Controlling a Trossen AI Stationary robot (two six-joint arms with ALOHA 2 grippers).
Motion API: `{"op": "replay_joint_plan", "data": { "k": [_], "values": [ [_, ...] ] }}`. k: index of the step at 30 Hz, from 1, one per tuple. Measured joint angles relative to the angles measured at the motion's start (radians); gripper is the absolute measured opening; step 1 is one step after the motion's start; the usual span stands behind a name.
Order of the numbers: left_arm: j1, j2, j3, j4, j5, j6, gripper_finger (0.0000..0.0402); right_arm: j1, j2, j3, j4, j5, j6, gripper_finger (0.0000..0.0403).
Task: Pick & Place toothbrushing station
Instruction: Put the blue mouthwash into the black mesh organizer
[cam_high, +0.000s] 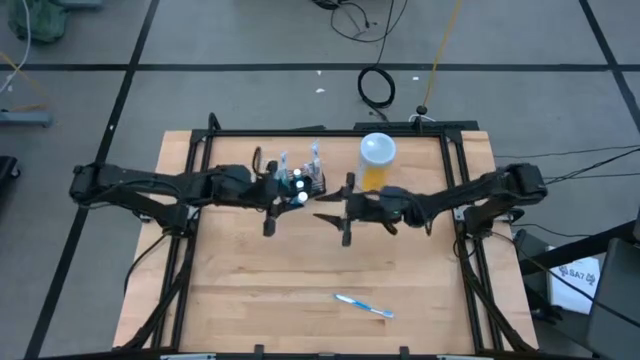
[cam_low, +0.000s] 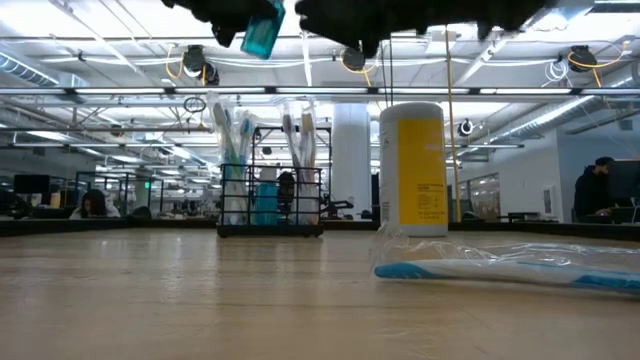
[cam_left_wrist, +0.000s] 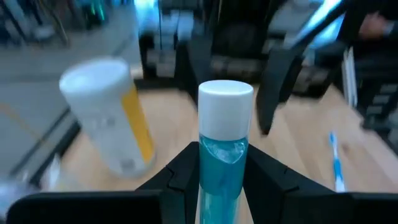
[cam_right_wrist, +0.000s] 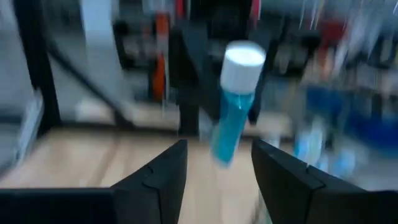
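The toothbrushing station (cam_high: 305, 176) is a small black wire rack that stands on its base at the table's far middle (cam_low: 270, 190), with toothbrushes upright in it. My left gripper (cam_high: 290, 192) is in front of it, high above the table, shut on a blue bottle (cam_left_wrist: 222, 155) with a white cap. The bottle's lower end shows in the low view (cam_low: 263, 32). My right gripper (cam_high: 322, 214) is open a little to the right and faces the bottle (cam_right_wrist: 233, 112) with nothing between its fingers. My left gripper pinches the bottle's blue body (cam_left_wrist: 221, 177), below the white cap (cam_left_wrist: 225, 99), between its two fingers. The fingers come nearly level from the table's left. The bottle is lifted clear of the table, roughly upright with its cap up and its lower end (cam_low: 263, 45) below the fingers.
A tall yellow container with a white lid (cam_high: 377, 160) stands just right of the station (cam_low: 413, 170). A blue toothbrush in clear wrap (cam_high: 365, 307) lies near the front edge (cam_low: 500, 268). The bare wood of the table's middle (cam_high: 300, 270) lies below both grippers.
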Motion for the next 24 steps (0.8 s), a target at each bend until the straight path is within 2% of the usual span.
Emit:
{"op": "replay_joint_plan", "data": {
  "k": [3, 7, 11, 16, 19, 24],
  "values": [
    [-0.001, -0.005, -0.073, 0.206, 0.008, 0.011, 0.0102, -0.012, 0.096, -0.121, 0.373, -0.009, 0.046, 0.0171],
    [0.002, 0.034, -0.163, 0.503, 0.008, 0.01, 0.0102, -0.032, 0.193, -0.177, 0.594, -0.008, 0.086, 0.0171],
    [0.005, 0.092, -0.181, 0.58, 0.011, -0.027, 0.0102, -0.051, 0.233, -0.173, 0.584, -0.125, 0.062, 0.0171],
    [0.005, 0.163, -0.18, 0.607, 0.042, -0.049, 0.0102, -0.07, 0.237, -0.161, 0.581, -0.13, 0.066, 0.0171],
    [0.004, 0.198, -0.181, 0.649, 0.046, -0.049, 0.0102, -0.078, 0.233, -0.16, 0.589, -0.196, 0.098, 0.0171],
    [0.008, 0.232, -0.18, 0.663, 0.051, -0.045, 0.0102, -0.078, 0.235, -0.16, 0.588, -0.196, 0.105, 0.0171]
  ]
}}
